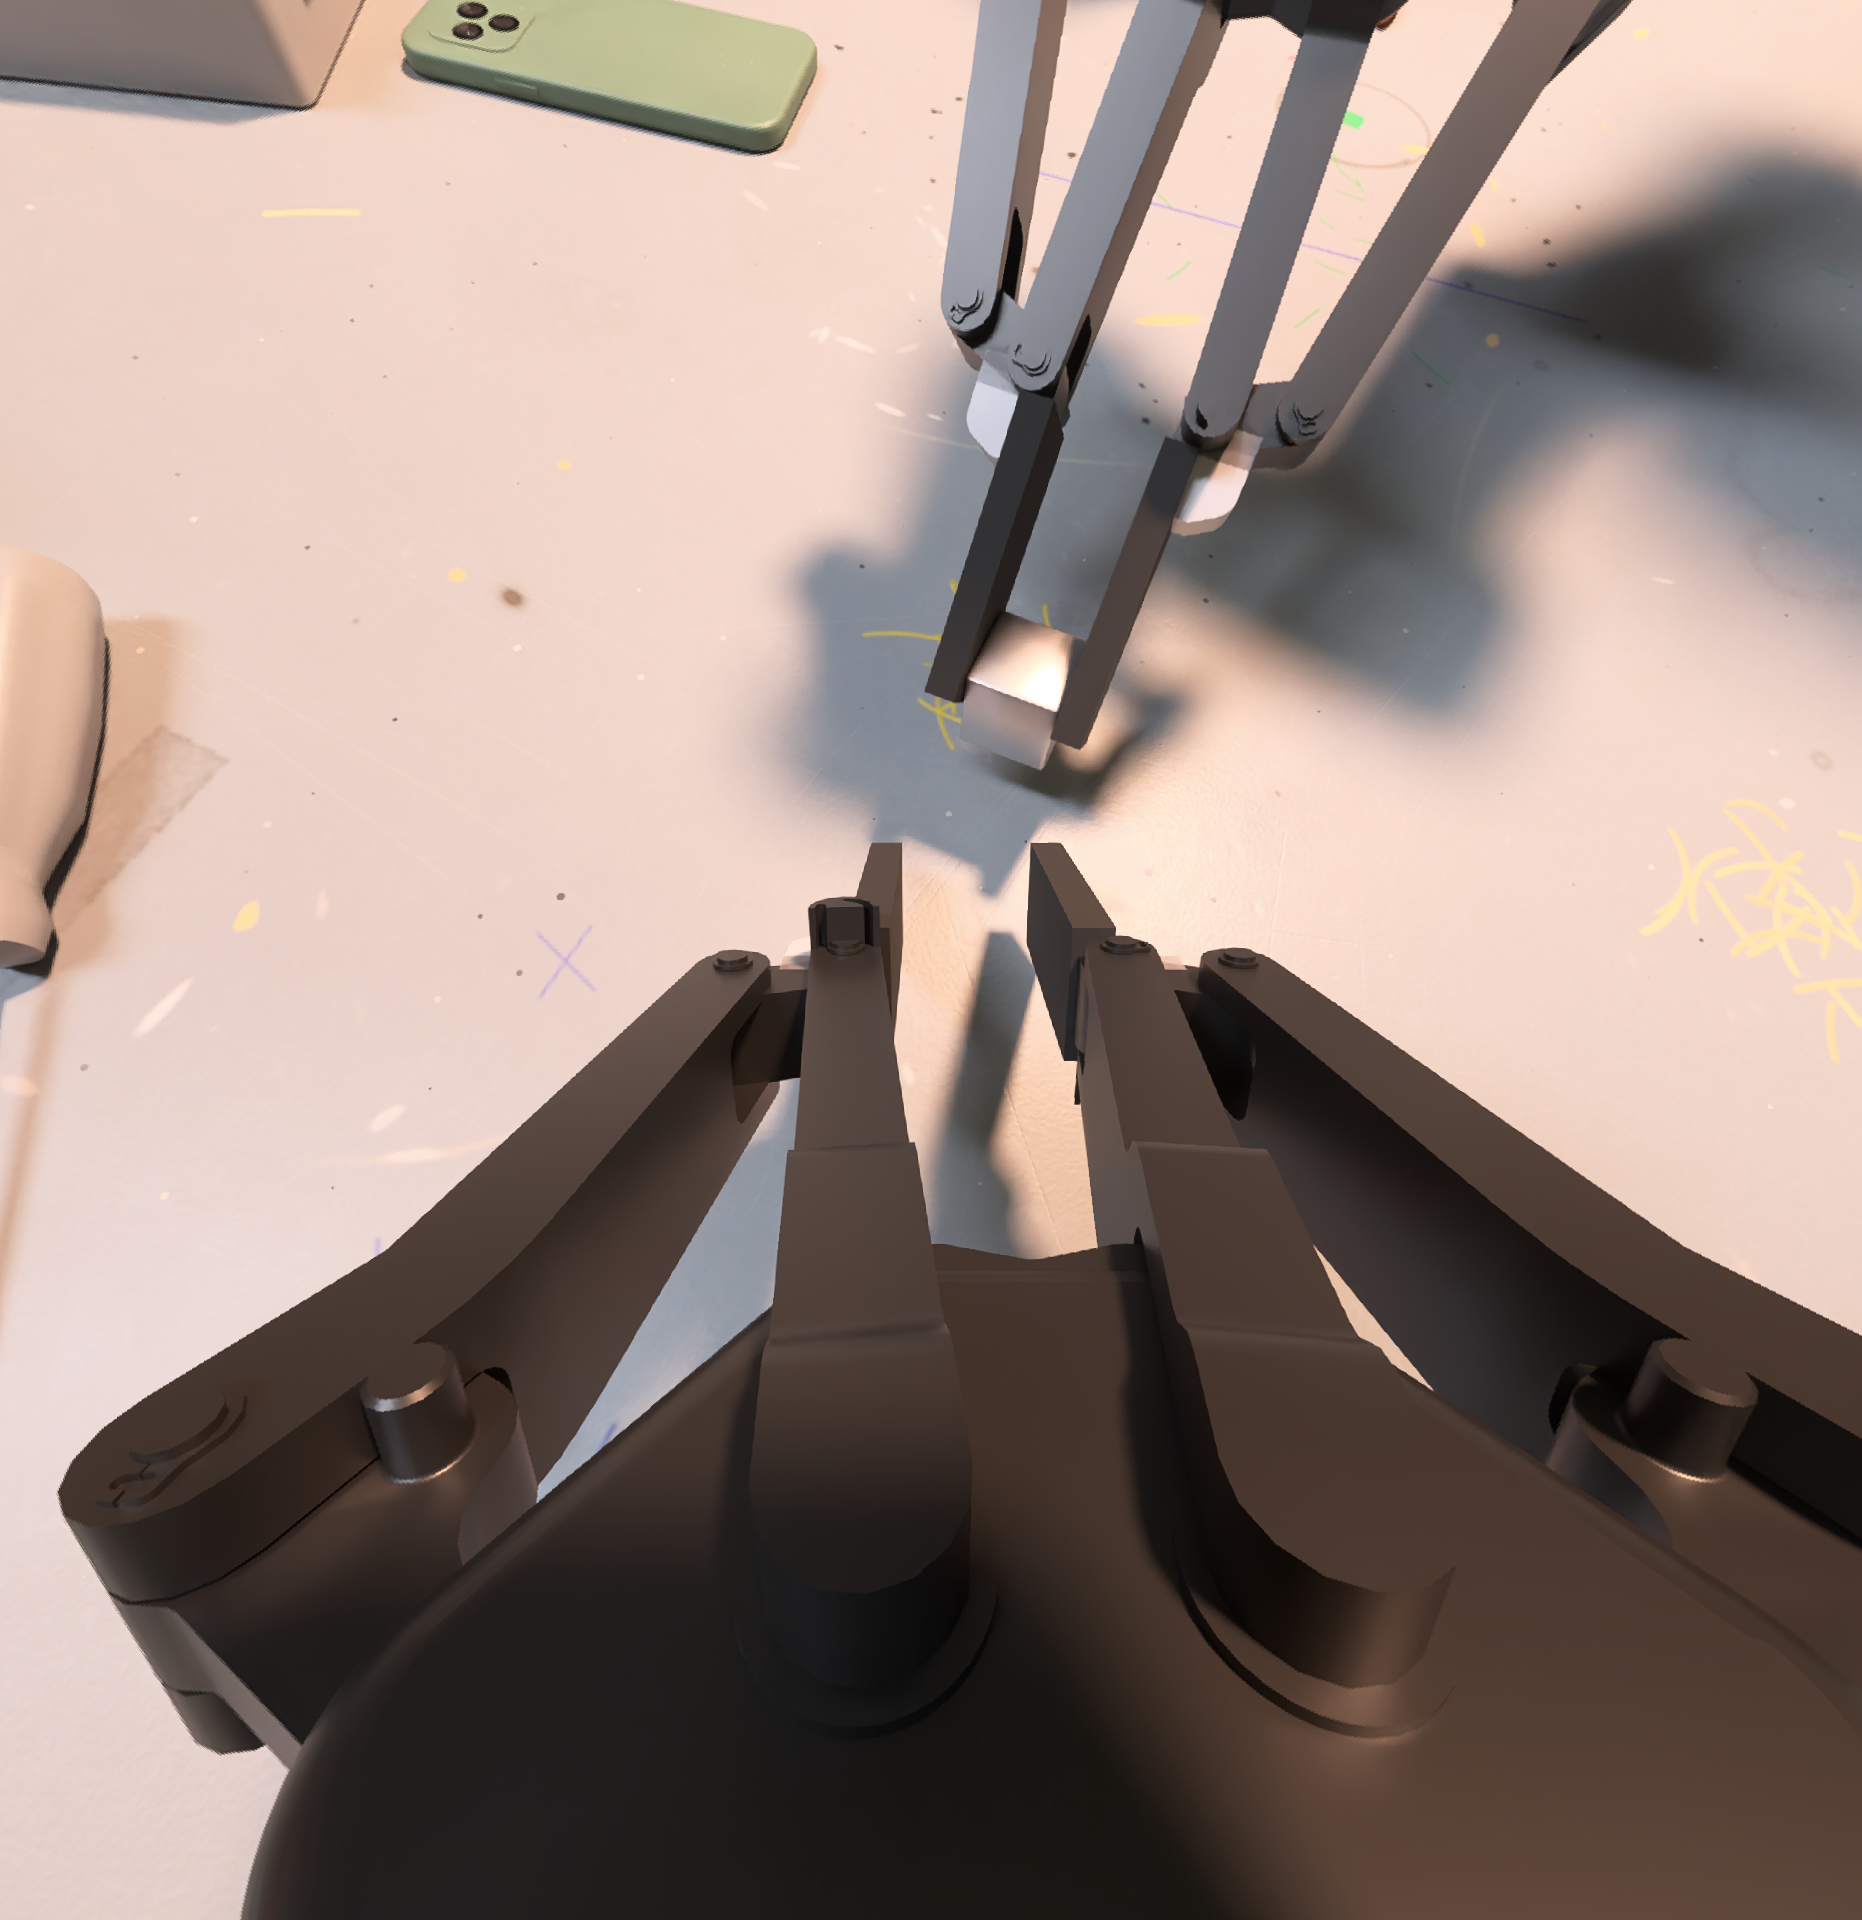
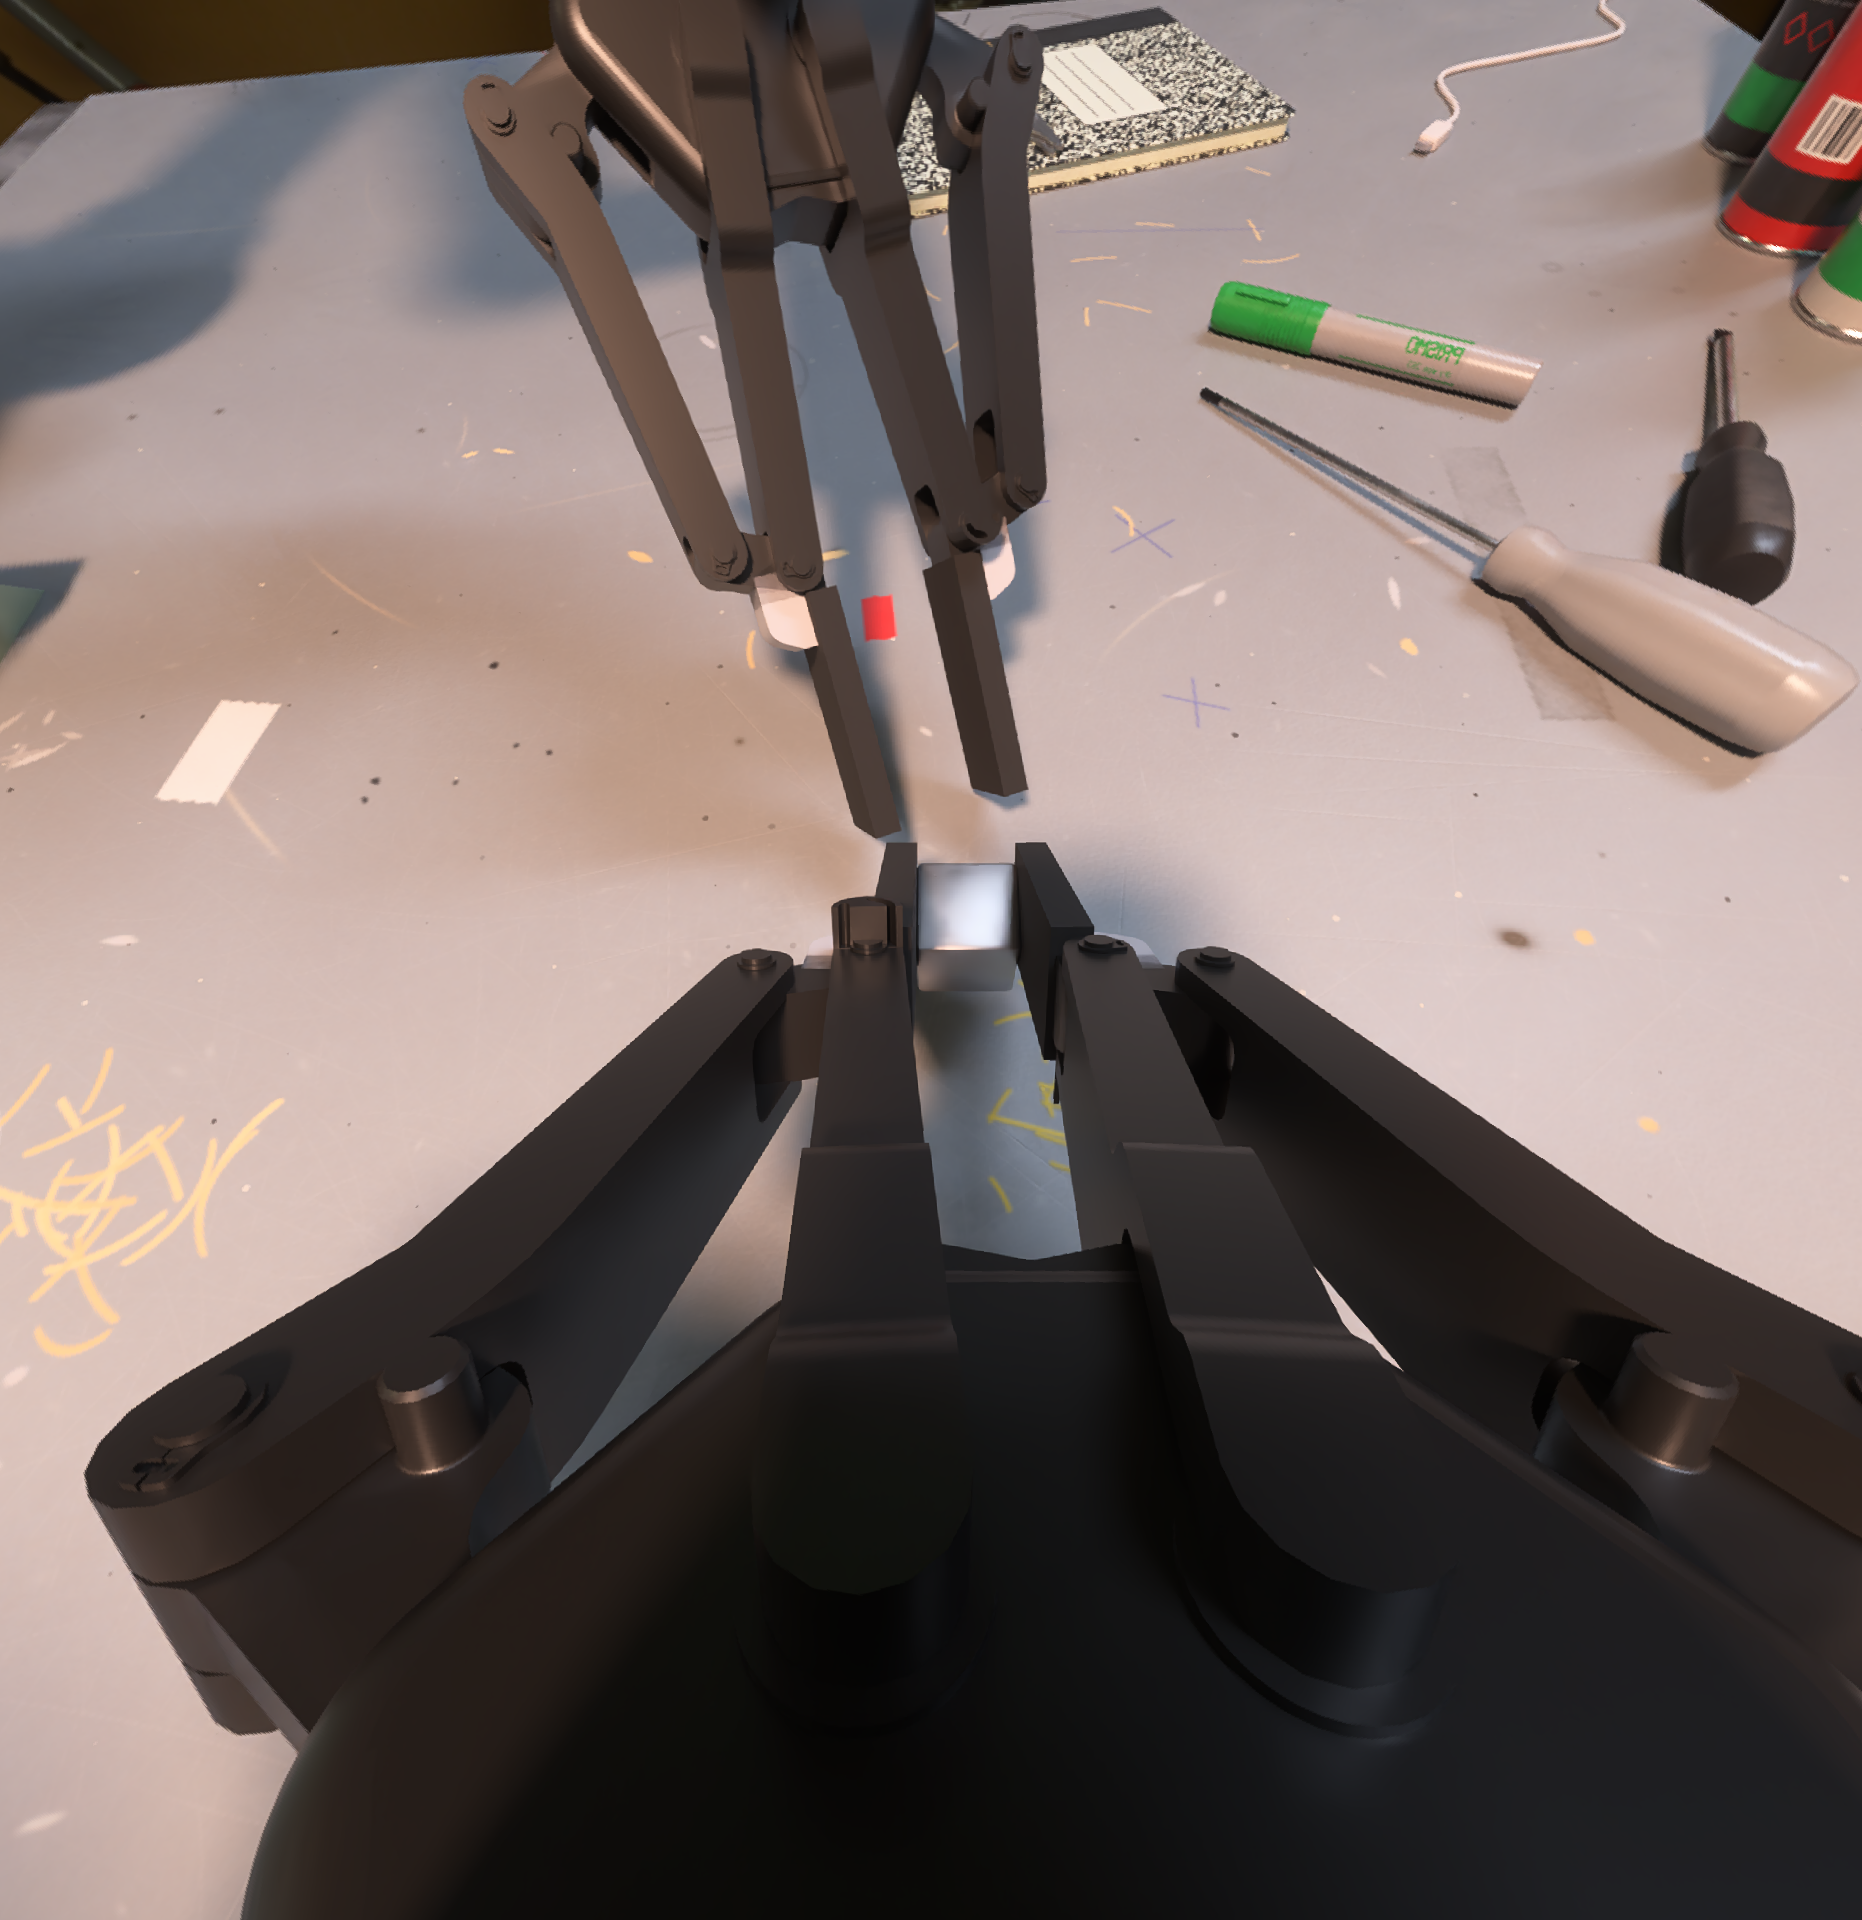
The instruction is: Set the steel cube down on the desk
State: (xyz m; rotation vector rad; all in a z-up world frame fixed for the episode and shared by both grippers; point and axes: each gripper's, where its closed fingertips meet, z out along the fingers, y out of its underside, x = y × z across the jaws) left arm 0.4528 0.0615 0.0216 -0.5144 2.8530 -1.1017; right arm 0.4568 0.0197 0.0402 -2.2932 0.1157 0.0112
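The steel cube (image 2: 963,920) is small and shiny and sits clamped between the fingertips of my right gripper (image 2: 966,883). In the left wrist view the right gripper (image 1: 1013,717) points down and holds the cube (image 1: 1015,691) just above the grey desk (image 1: 491,727), with its shadow right beneath. My left gripper (image 1: 966,862) is empty, its fingers a narrow gap apart, close in front of the cube. It also shows in the right wrist view (image 2: 939,805), hanging just beyond the cube and not touching it.
A green phone (image 1: 615,68) and a grey box (image 1: 158,42) lie at the far left. A pale-handled screwdriver (image 2: 1654,644), a black screwdriver (image 2: 1737,499), a green marker (image 2: 1374,343), a speckled notebook (image 2: 1114,104), a white cable (image 2: 1509,62) and spray cans (image 2: 1820,156) lie around.
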